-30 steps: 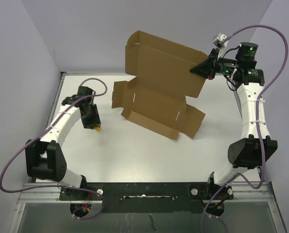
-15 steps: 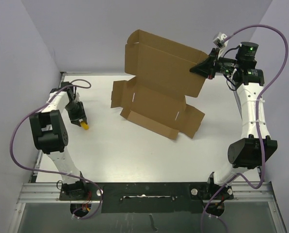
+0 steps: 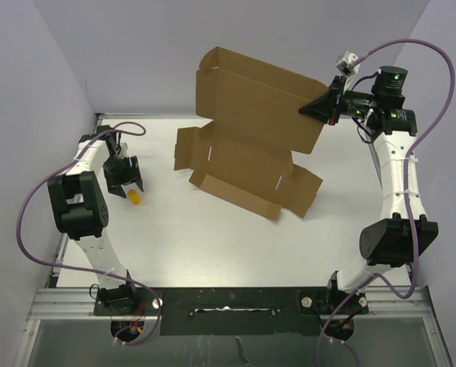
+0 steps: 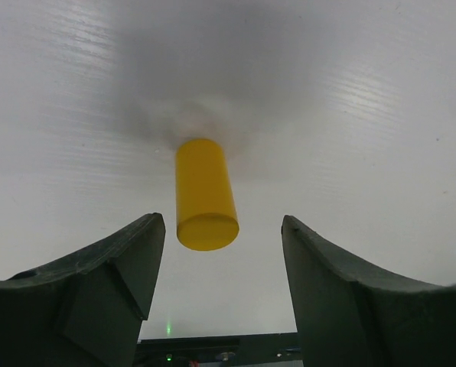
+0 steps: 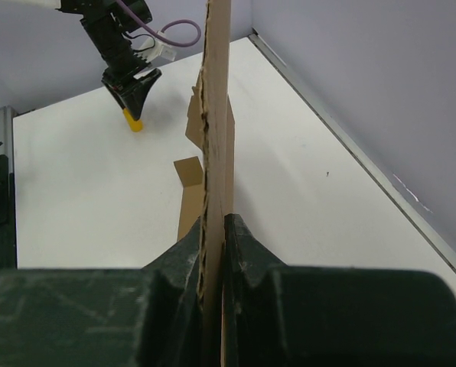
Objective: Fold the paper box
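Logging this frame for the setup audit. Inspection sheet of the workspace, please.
Surface: white table, no stains seen.
Job's things: paper box unfolded, one panel raised, rest on table.
Clutter: yellow cylinder standing near left edge.
Grippers: left gripper open at cylinder, not touching; right gripper shut on box's raised panel.
Cables: purple cables loop off both arms, clear of box.
Surroundings: pale walls; metal rails and black panel at table's edges.

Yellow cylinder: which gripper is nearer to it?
Left. The left gripper sits right at the yellow cylinder, jaws open; the right gripper is across the table, shut on the paper box.
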{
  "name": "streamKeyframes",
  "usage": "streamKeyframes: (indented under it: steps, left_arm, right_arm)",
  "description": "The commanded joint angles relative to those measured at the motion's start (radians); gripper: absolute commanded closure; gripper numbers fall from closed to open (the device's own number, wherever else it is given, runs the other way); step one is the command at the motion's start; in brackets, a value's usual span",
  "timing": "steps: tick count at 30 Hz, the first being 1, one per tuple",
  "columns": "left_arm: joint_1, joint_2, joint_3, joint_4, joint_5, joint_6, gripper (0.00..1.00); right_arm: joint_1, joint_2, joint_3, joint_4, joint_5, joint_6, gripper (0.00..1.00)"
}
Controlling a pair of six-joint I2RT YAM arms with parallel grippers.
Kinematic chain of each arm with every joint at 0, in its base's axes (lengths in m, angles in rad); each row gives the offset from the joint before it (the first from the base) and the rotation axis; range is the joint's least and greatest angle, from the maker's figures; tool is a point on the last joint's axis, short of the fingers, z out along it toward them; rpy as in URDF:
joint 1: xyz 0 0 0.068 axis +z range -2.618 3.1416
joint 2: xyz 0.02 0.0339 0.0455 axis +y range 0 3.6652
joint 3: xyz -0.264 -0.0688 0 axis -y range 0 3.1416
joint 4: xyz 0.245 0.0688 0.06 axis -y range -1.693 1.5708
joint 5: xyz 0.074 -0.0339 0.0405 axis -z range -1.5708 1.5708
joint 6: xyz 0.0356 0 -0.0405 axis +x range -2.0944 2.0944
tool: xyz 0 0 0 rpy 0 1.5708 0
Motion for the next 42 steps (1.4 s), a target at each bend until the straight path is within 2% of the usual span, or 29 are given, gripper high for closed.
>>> streamKeyframes:
  steps: [1, 4, 7, 9, 11, 12, 13, 15, 20, 23, 26, 27, 33, 34, 36, 40, 42]
  left_arm:
    - [0.002, -0.143, 0.059, -0.030, 0.059, 0.007, 0.37]
    - [0.002, -0.302, 0.028, 0.067, 0.128, -0.002, 0.37]
    - [-0.004, -0.479, -0.128, 0.342, 0.349, 0.030, 0.37]
    - [-0.032, -0.608, -0.313, 0.682, 0.464, 0.058, 0.28]
    - [-0.074, -0.711, -0.501, 1.019, 0.575, 0.091, 0.08]
    - [-0.092, -0.741, -0.571, 1.154, 0.595, 0.099, 0.03]
    - [-0.105, -0.747, -0.612, 1.263, 0.603, 0.105, 0.02]
    - [-0.114, -0.697, -0.599, 1.323, 0.604, 0.111, 0.02]
    - [-0.161, -0.508, -0.428, 1.220, 0.587, 0.209, 0.07]
    - [-0.189, -0.413, -0.341, 1.157, 0.588, 0.242, 0.14]
    - [-0.198, -0.346, -0.295, 1.123, 0.608, 0.249, 0.28]
    - [-0.200, -0.329, -0.291, 1.124, 0.610, 0.247, 0.35]
    - [-0.216, -0.274, -0.274, 1.138, 0.645, 0.232, 0.97]
    - [-0.219, -0.275, -0.276, 1.150, 0.643, 0.230, 1.00]
    - [-0.223, -0.291, -0.294, 1.216, 0.625, 0.205, 1.00]
    - [-0.236, -0.354, -0.402, 1.504, 0.542, 0.087, 1.00]
    - [-0.263, -0.371, -0.424, 1.548, 0.497, 0.092, 1.00]
  right_arm:
    - [0.008, -0.047, 0.015, 0.046, -0.040, 0.016, 1.00]
    - [0.009, -0.045, 0.024, 0.042, -0.040, 0.016, 1.00]
    - [0.009, -0.043, 0.034, 0.035, -0.042, 0.015, 1.00]
    - [0.010, -0.042, 0.036, 0.032, -0.042, 0.014, 1.00]
    - [0.010, -0.042, 0.039, 0.027, -0.044, 0.013, 1.00]
    - [0.010, -0.044, 0.039, 0.026, -0.046, 0.014, 1.00]
    - [0.012, -0.045, 0.041, 0.024, -0.047, 0.014, 1.00]
    - [0.017, -0.048, 0.044, 0.019, -0.049, 0.015, 1.00]
    - [0.032, -0.052, 0.056, 0.008, -0.048, 0.016, 1.00]
    - [0.036, -0.056, 0.057, 0.009, -0.045, 0.021, 1.00]
    - [0.035, -0.057, 0.063, 0.005, -0.045, 0.022, 1.00]
    - [0.037, -0.056, 0.066, 0.003, -0.045, 0.022, 1.00]
    - [0.042, -0.038, 0.101, -0.005, -0.049, 0.016, 1.00]
    - [0.043, -0.030, 0.116, -0.008, -0.049, 0.008, 1.00]
    - [0.043, -0.007, 0.162, -0.020, -0.052, -0.019, 1.00]
    - [0.040, 0.066, 0.321, -0.030, -0.070, -0.015, 1.00]
    - [0.042, 0.088, 0.369, -0.015, -0.084, 0.006, 1.00]
